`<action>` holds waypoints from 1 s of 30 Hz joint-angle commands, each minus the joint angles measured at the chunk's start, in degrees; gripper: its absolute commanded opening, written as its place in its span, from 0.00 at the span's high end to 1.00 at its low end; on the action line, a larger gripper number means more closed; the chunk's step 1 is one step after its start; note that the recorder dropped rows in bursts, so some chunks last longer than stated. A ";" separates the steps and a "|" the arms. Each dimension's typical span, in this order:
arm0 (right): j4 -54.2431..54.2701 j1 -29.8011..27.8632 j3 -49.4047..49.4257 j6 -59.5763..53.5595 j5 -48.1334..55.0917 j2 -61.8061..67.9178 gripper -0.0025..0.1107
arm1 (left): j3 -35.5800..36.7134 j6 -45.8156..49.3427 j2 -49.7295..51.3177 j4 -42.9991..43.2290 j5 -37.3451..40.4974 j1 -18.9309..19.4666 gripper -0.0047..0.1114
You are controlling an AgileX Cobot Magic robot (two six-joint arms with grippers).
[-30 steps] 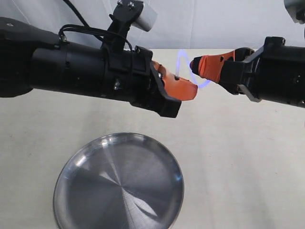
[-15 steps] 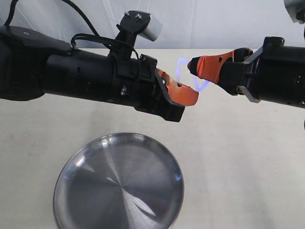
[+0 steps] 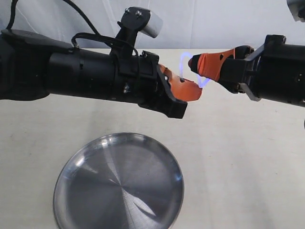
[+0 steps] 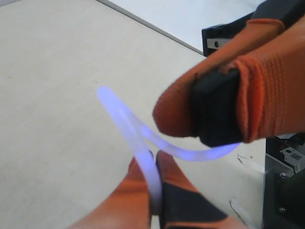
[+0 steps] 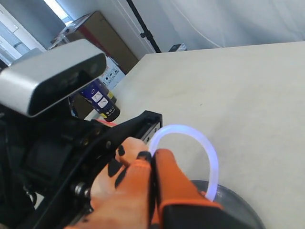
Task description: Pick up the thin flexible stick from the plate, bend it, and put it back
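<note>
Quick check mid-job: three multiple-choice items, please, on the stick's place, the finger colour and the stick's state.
1. Relative to the plate, the thin flexible stick is: A lying in it; B held aloft between the left end effector and right end effector; C under it.
2. The finger covers are: A orange; B green; C white.
3. The stick is: A straight; B bent into a curve; C snapped in two.
Answers: 1 B, each end effector is shut on it; 2 A, orange in every view; 3 B, it arcs between the grips.
</note>
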 commanded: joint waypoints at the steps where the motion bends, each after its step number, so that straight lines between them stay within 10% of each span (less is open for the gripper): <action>1: 1.09 0.06 -0.20 -0.14 1.42 0.09 0.99 | -0.12 0.89 0.06 -1.58 2.78 -0.38 0.96; 19: 1.09 0.06 -0.20 -0.50 -1.29 0.09 0.99 | -0.12 4.96 0.06 -4.23 3.62 -0.38 0.96; 30: 1.09 0.06 -0.20 -0.50 -1.77 0.09 0.99 | -0.12 -10.04 0.06 8.74 3.62 -0.38 0.91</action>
